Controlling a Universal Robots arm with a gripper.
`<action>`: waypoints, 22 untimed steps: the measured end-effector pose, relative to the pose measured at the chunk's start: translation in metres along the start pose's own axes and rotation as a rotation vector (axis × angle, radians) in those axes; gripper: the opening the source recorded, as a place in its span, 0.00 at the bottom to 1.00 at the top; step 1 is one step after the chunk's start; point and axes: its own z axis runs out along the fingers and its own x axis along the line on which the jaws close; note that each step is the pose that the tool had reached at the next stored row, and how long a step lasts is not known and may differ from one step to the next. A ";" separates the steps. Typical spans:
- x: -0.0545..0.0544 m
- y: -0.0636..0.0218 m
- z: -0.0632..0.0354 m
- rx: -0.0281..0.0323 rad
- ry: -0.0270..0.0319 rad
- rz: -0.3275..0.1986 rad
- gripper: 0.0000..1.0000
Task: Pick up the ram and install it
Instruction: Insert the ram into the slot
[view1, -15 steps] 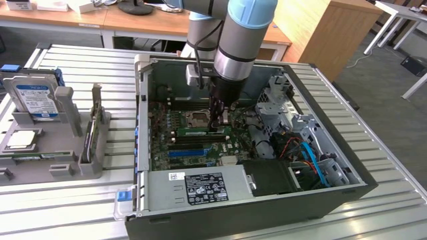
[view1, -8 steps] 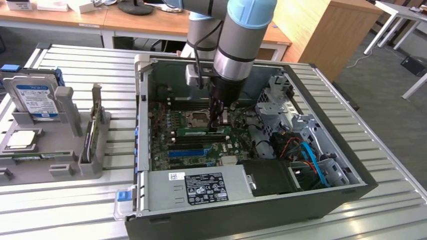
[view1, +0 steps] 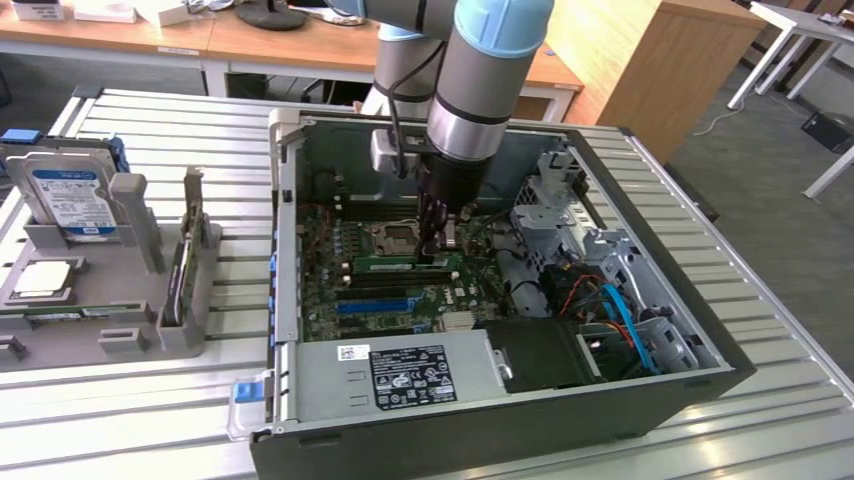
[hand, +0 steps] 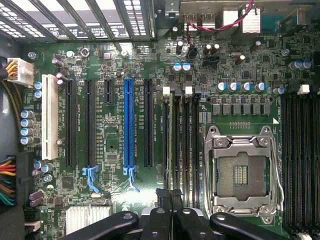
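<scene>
Right, we saw the claw low inside the case, directly above the ram. The ram stood on edge, its long axis running along the memory slots beside the processor socket. The claw was narrow, pinching the ram's top edge. We couldn't tell how deep it sat.

Even, bright light was spread over the scene — the table was washed pale, the case left dimmer inside. On the board, glare was caught by the heatsink and vents.
</scene>
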 end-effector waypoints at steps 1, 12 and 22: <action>0.000 0.0000 0.0000 0.0000 0.0001 -0.002 0.12; 0.000 -0.0001 0.0023 0.0000 0.0001 -0.003 0.12; 0.000 -0.0001 0.0031 0.0001 0.0004 -0.006 0.12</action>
